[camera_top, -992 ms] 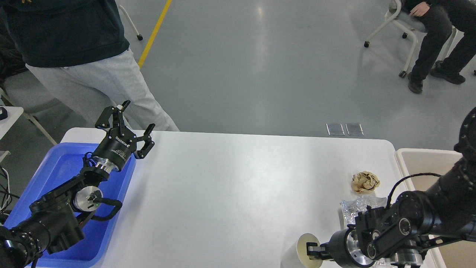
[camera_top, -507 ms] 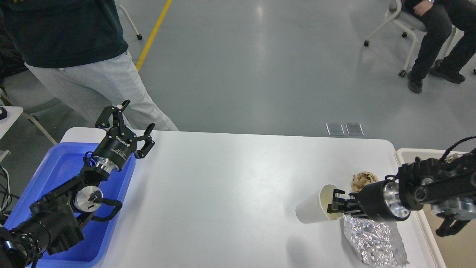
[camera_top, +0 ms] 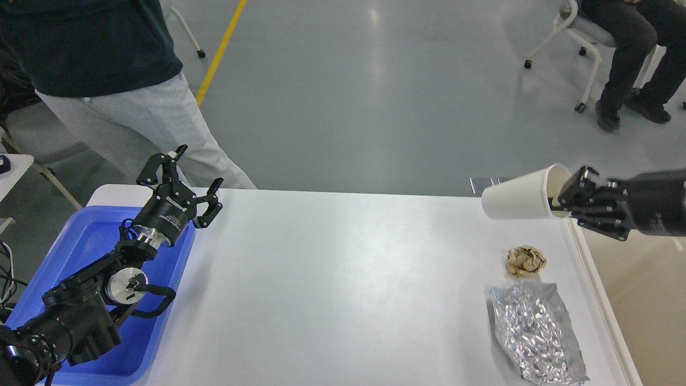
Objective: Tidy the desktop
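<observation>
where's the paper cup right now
In the head view the paper cup is at the right, held on its side by the right gripper above the desktop's far right corner.

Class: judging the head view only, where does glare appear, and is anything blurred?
Head view: overhead lights leave pale glare streaks on the grey floor; the desktop shows soft sheen; the foil bag glints; the paper cup and right gripper look slightly blurred.

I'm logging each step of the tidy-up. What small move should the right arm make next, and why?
Probably carry the cup a little further right, over the bin, before releasing. The right gripper holds it by the rim, lying sideways in the air above the desktop edge, not yet over the bin.
</observation>
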`<action>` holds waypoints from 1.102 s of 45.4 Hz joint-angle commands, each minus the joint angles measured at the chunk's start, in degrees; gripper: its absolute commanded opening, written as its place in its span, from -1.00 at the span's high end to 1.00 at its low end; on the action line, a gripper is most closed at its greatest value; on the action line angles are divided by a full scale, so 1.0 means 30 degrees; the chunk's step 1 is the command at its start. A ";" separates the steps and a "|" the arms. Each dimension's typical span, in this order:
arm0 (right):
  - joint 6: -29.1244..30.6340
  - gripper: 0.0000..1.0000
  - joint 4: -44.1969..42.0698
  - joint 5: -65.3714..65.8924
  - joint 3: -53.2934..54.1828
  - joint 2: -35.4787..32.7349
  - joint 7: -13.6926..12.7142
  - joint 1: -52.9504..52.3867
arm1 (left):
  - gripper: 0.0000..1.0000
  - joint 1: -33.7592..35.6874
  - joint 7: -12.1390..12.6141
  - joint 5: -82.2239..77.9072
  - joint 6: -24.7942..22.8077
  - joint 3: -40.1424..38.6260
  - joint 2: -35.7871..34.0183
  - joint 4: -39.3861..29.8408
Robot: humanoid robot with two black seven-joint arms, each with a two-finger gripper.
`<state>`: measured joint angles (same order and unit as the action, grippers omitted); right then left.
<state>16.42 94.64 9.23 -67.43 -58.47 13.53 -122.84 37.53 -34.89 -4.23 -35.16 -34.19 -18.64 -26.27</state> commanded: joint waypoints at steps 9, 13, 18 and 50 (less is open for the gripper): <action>0.0357 1.00 -0.7138 -0.3277 0.0709 -0.3040 -0.0554 0.3002 | -1.00 -0.0001 -0.0001 0.0003 0.0000 0.0000 0.0003 -0.0003; -0.0520 1.00 -0.8955 -0.5093 0.1266 -0.3040 -0.0583 0.4671 | -1.00 -0.0001 -0.0001 0.0003 0.0000 0.0000 0.0003 -0.0003; -0.2189 1.00 -1.0627 -0.6940 0.2436 -0.2514 -0.0584 0.7073 | -1.00 -0.0001 -0.0001 0.0003 0.0000 0.0000 0.0003 -0.0003; -1.0338 1.00 -2.4099 -1.2627 1.8811 0.6713 -0.2544 2.5415 | -1.00 -0.0001 -0.0001 0.0003 0.0000 0.0000 0.0003 -0.0003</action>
<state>-12.14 42.79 -26.57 -31.31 -49.68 10.24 -65.99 37.53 -34.89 -4.22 -35.15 -34.19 -18.63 -26.25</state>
